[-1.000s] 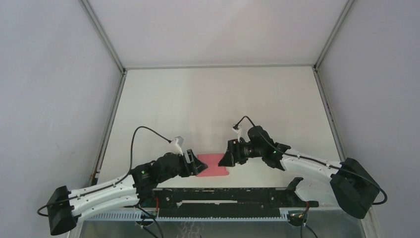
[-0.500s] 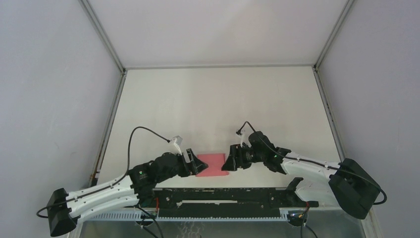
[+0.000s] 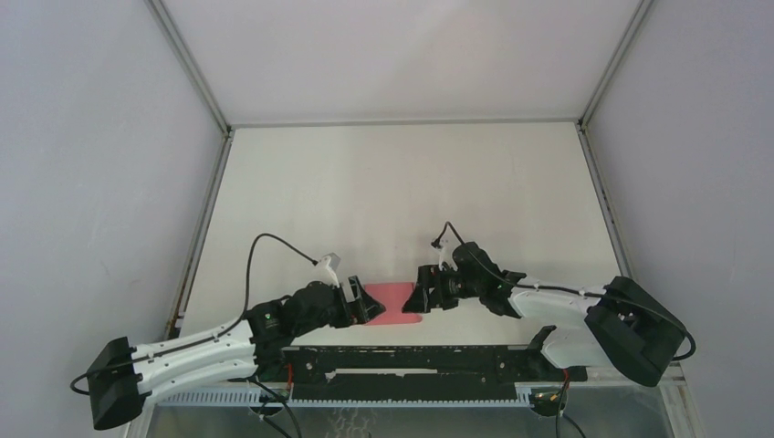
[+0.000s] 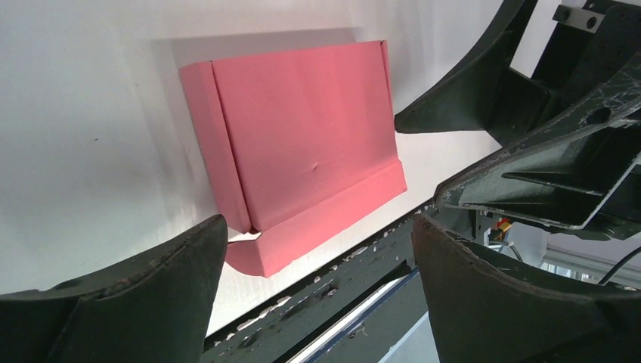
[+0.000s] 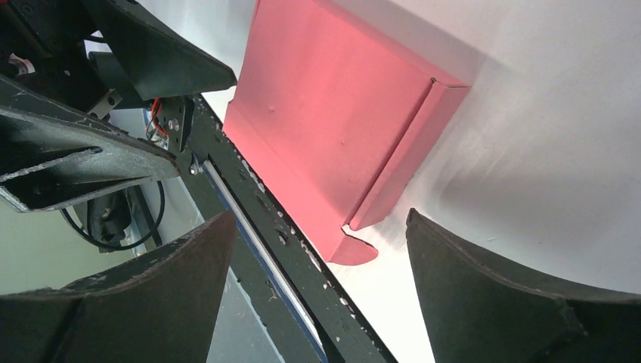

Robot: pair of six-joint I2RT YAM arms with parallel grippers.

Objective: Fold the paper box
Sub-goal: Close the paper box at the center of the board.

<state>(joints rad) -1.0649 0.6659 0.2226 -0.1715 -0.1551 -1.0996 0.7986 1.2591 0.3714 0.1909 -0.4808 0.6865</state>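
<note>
Here, I am holding left gripper (image 3: 369,303) and right gripper (image 3: 416,293) wide open, empty, paper box (image 3: 394,304) lying between them.

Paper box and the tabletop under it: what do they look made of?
Paper box: thin pink card, matte, judging by the sharp fold creases, a small dent and no glare. Tabletop: smooth off-white board, perhaps laminate or painted, with a faint sheen; the exact material is unclear.
</note>
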